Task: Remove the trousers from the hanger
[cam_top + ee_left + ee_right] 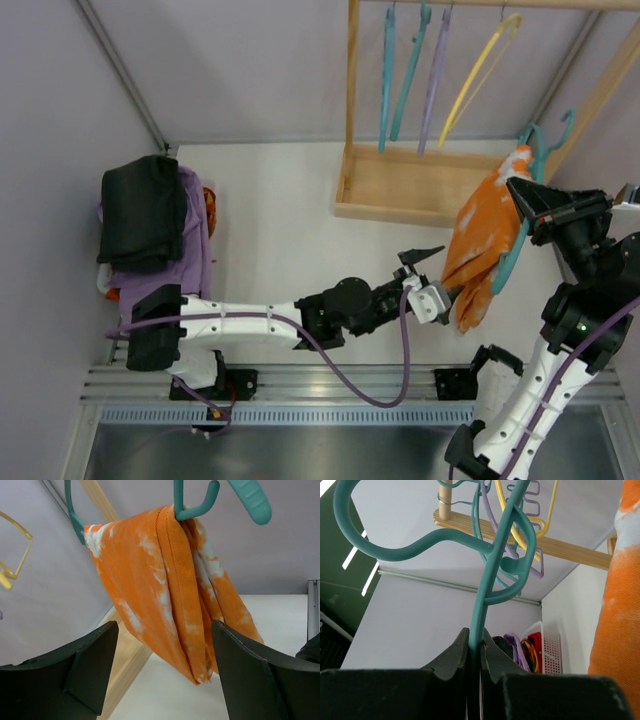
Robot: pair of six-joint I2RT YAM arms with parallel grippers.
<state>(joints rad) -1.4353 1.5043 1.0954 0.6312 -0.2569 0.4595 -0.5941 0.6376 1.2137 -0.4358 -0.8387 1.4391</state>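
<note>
The orange tie-dye trousers (485, 240) hang folded over the teal hanger (518, 258), held up in the air at the right. My right gripper (535, 205) is shut on the hanger's shoulder; the trousers show at the right edge of the right wrist view (620, 595). My left gripper (440, 275) is open, right beside the trousers' lower left edge. In the left wrist view the trousers (165, 590) hang from the hanger (195, 507), and their lower end dips between the open fingers (90, 655) without being pinched.
A wooden rack (420, 185) at the back holds teal (387, 80), purple (435, 75) and yellow (480, 70) hangers. A black folded cloth (145, 210) lies on purple cloth (195, 240) at the left. Walls close in at left and right.
</note>
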